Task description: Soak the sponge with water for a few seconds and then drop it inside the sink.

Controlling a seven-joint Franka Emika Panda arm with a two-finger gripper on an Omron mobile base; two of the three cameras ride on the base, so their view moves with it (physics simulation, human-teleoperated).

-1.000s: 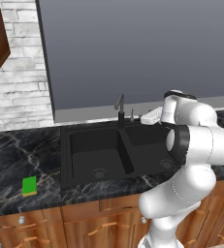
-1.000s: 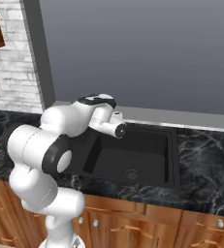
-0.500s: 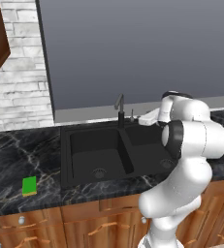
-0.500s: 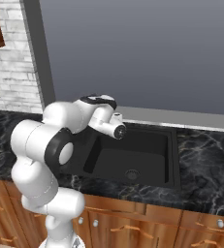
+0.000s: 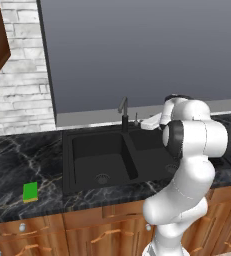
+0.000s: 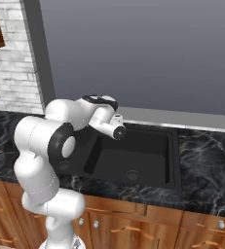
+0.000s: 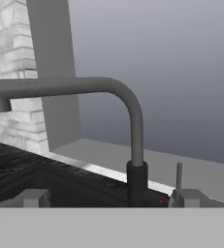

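Here the end effector (image 7: 108,197) gapes wide and empty, its fingertips (image 7: 33,197) flanking the faucet (image 7: 135,145) without touching.

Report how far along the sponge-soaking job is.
Done: nothing yet. The sponge lies dry on the counter left of the sink, and no water runs from the faucet. In hand: the open, empty gripper faces the faucet base and lever. Left: start water, fetch, soak, drop.
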